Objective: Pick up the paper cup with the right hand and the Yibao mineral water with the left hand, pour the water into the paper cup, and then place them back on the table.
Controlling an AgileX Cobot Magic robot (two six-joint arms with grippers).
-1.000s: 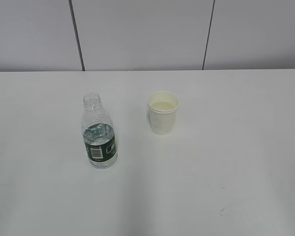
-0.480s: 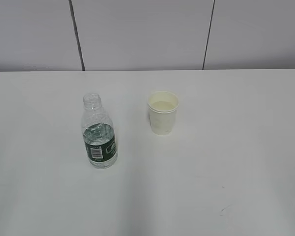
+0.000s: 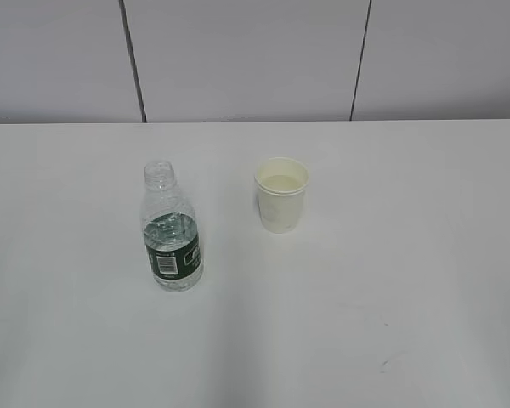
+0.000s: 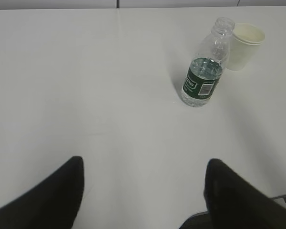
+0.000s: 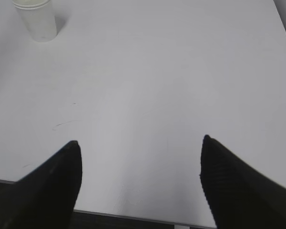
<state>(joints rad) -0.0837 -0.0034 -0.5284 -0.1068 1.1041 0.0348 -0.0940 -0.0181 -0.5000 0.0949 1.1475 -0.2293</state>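
The Yibao mineral water (image 3: 171,229) stands upright and uncapped on the white table (image 3: 391,255), left of centre. It also shows in the left wrist view (image 4: 203,71). The paper cup (image 3: 281,195) stands upright to its right, and shows in the left wrist view (image 4: 245,45) and the right wrist view (image 5: 36,19). My left gripper (image 4: 143,164) is open and empty near the table's front, far from the bottle. My right gripper (image 5: 139,145) is open and empty above the table's near edge, far from the cup. Neither gripper shows in the exterior view.
A faint scratch mark (image 3: 384,365) lies on the table near the front right; it also shows in the right wrist view (image 5: 62,124). A grey panelled wall (image 3: 246,59) stands behind the table. The table's near edge (image 5: 133,217) shows below my right gripper.
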